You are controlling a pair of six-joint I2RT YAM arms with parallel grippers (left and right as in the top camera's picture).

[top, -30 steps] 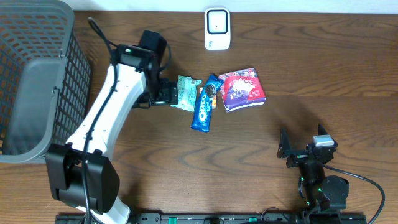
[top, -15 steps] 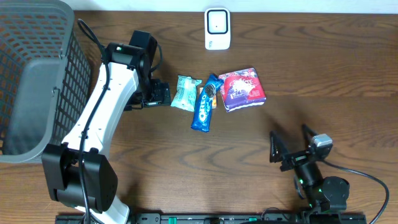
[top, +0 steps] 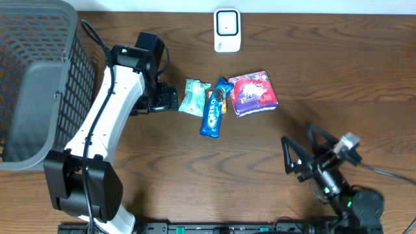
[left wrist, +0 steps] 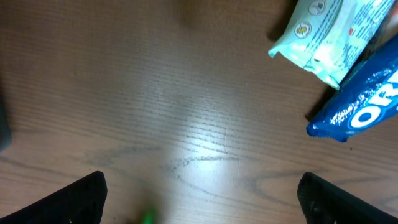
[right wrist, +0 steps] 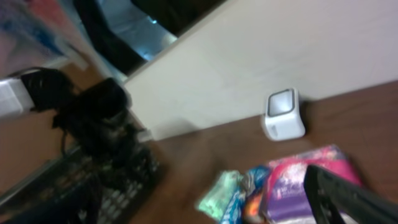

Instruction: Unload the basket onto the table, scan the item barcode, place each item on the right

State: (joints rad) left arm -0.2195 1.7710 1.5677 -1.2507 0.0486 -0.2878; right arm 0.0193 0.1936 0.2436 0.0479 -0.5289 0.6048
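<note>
My left gripper (top: 175, 99) has backed off the mint-green packet (top: 194, 96) and sits just beside it, fingers spread and empty. My right gripper (top: 303, 149), also spread and empty, has tipped up toward the pile, so I judge nothing is picked for scanning yet. Seen from overhead, the packet lies at 3 o'clock from my left fingertips, close but apart, the Oreo pack (top: 213, 110) lies beyond it toward 4 o'clock, and the scanner (top: 227, 29) is well off at 1 o'clock
</note>
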